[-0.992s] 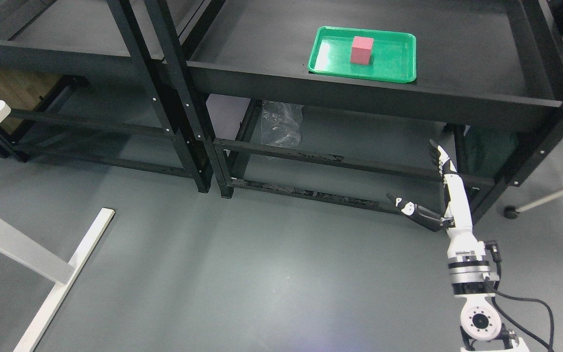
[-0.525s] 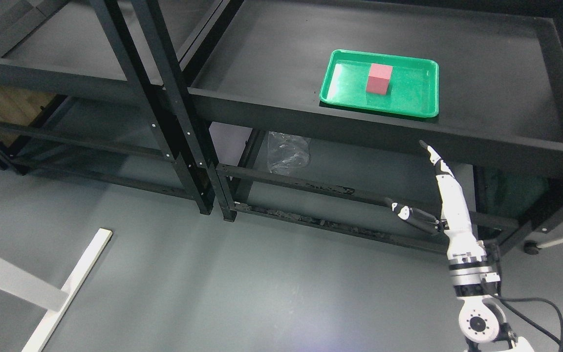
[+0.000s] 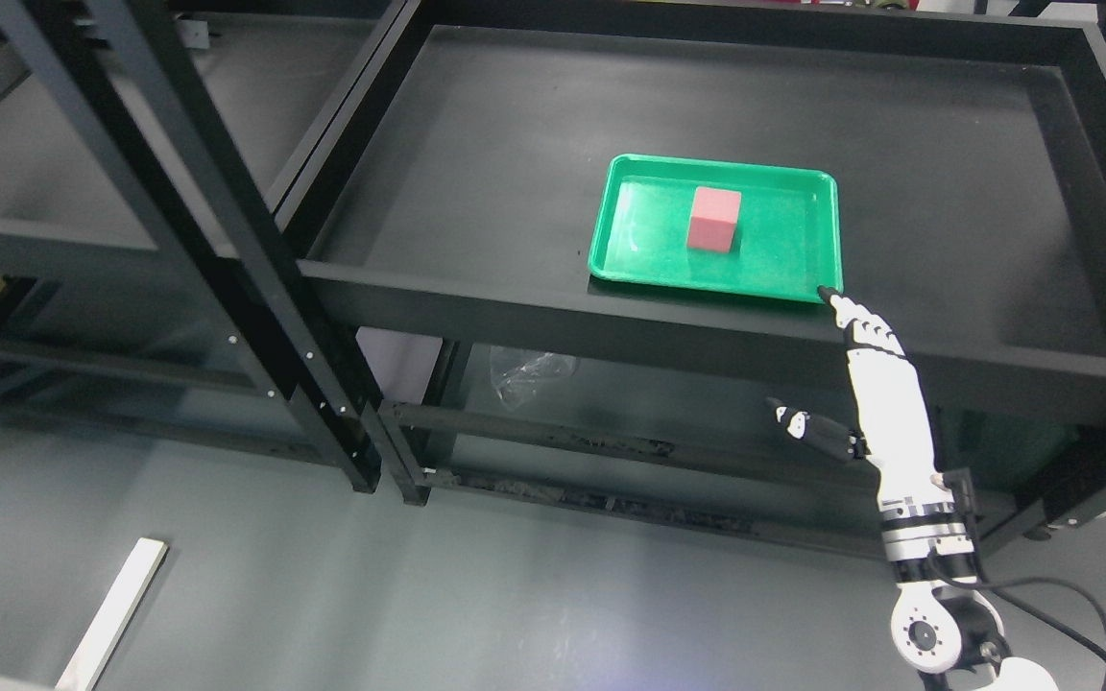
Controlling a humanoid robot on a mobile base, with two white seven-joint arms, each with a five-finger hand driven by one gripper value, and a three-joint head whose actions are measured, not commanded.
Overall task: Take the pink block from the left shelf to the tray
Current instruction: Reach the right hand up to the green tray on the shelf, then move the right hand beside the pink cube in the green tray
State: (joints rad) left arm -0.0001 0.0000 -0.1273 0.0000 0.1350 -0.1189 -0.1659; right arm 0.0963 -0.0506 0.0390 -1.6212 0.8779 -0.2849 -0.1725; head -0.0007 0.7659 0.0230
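A pink block [image 3: 714,218] stands upright in the middle of a green tray [image 3: 803,269] on the top deck of the right black shelf. My right hand [image 3: 841,374] comes up from the lower right, in front of the shelf's front rail. Its fingers [image 3: 860,326] are straight and close together, the thumb [image 3: 807,427] sticking out to the left, and it holds nothing. The fingertips reach up to the tray's near right corner in the picture. My left arm is out of view.
The right shelf [image 3: 611,326] has a raised black rim around its deck. A second black shelf [image 3: 83,250] stands to the left, with slanted uprights [image 3: 227,240] between them. A crumpled clear plastic bag [image 3: 529,369] lies under the right shelf. A white bar [image 3: 111,614] lies on the grey floor.
The camera has tilted up, so the shelf and tray sit lower in the picture. My right hand has sunk slightly, its fingertips now at the tray's near right corner. The block stays in the tray.
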